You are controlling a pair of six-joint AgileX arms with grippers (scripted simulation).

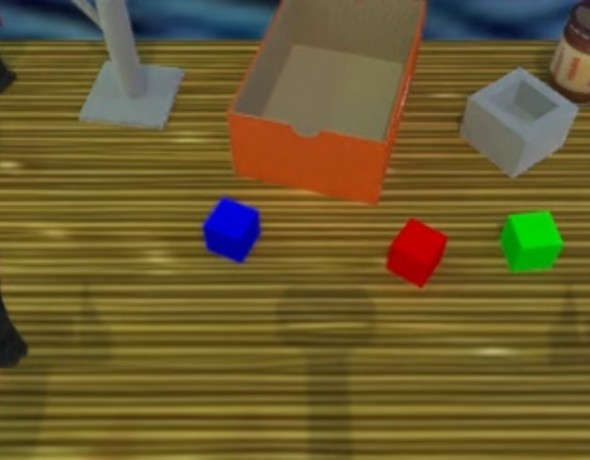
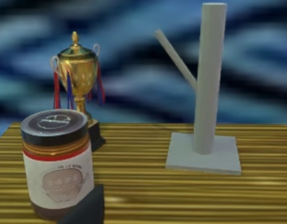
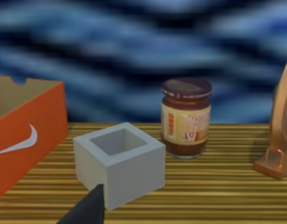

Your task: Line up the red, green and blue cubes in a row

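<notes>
Three small cubes lie apart on the striped table in the top view. The blue cube (image 1: pixel 231 228) is left of centre, just in front of the orange box's left corner. Right of centre is the red cube (image 1: pixel 417 251), and the green cube (image 1: pixel 531 240) sits near the right side. My left arm (image 1: pixel 0 335) stays at the table's left edge, far from the cubes. One dark finger (image 2: pixel 85 210) of it shows in the left wrist view, with nothing held. My right arm is out of the top view. Its dark finger (image 3: pixel 90 207) shows before the grey box, also holding nothing.
A big open orange box (image 1: pixel 305 153) stands at the back centre. The hollow grey box (image 1: pixel 518 120) and a jar (image 1: pixel 580 57) are at the back right. A white stand (image 1: pixel 132 91) is at the back left, with another jar (image 2: pixel 57 163) and a trophy (image 2: pixel 78 79) nearby.
</notes>
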